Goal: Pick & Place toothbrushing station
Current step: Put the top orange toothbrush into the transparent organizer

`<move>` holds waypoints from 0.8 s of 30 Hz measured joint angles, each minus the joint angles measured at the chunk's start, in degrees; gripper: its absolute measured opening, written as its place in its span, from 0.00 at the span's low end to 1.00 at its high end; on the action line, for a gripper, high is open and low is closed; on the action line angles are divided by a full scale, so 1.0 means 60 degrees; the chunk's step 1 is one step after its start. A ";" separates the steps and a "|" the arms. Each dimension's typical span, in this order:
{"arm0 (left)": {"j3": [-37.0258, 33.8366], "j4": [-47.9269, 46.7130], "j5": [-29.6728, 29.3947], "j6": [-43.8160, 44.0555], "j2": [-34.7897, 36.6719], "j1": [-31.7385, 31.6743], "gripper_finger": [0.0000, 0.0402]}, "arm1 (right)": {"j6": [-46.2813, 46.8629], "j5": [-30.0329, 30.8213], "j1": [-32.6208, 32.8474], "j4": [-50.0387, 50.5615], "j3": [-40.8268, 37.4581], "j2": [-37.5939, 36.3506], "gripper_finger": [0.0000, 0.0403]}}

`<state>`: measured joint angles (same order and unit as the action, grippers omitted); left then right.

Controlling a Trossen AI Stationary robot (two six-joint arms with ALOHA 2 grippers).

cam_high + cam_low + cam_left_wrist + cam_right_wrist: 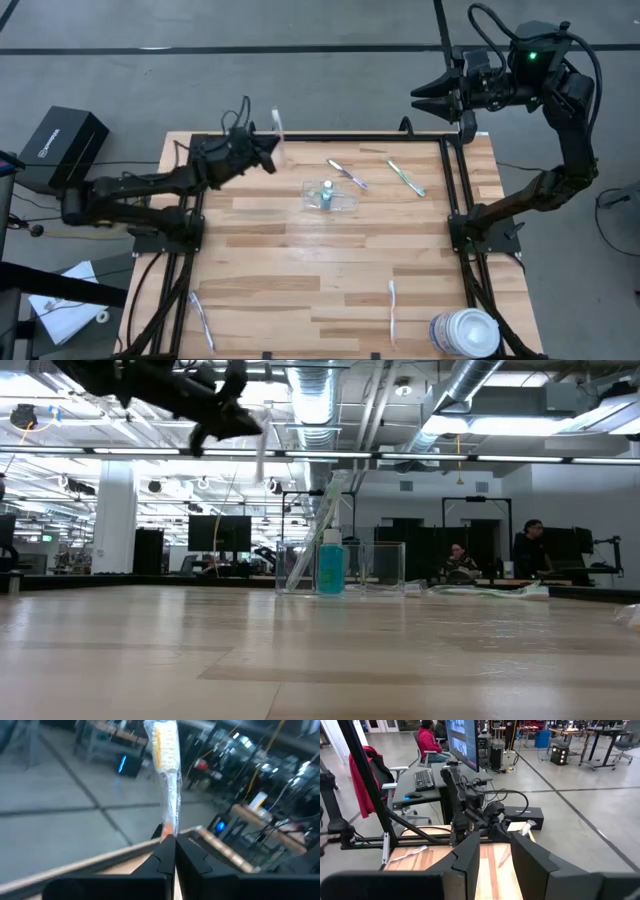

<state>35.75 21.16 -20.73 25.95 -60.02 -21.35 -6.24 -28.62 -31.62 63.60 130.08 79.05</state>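
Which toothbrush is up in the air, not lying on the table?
The wrapped toothbrush pinched in the left tool, by the table's far edge. One other toothbrush leans in the clear container; the rest lie flat on the wood.

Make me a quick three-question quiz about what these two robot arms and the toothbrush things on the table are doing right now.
1. True or false: the left pincer is shut on a wrapped toothbrush held above the table.
2. What stands inside the clear container? A) a blue-teal toothpaste tube B) a cup C) nothing
3. Where is the right pincer: over the container, or raised beyond the table's far edge?

Key:
1. True.
2. A.
3. Raised beyond the far edge, holding nothing, with its fingers apart. Loose toothbrushes lie untouched on the wood.
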 joint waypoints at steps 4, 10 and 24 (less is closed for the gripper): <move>0.0004 0.2244 -0.0452 -0.0391 -0.1146 0.0728 0.00 | 0.0308 0.0013 0.0000 0.0000 0.0000 0.0000 0.26; 0.0004 0.3961 -0.0652 -0.1140 -0.2834 0.1338 0.00 | 0.0506 0.0021 0.0000 0.0095 0.0000 0.0001 0.26; 0.0004 0.5101 -0.0803 -0.3527 -0.4545 0.2245 0.00 | -0.0994 0.0024 0.0000 0.1169 0.0004 0.0000 0.26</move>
<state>35.77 51.77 -25.55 4.79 -87.29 -7.88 -12.20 -28.47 -31.62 70.62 130.10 79.05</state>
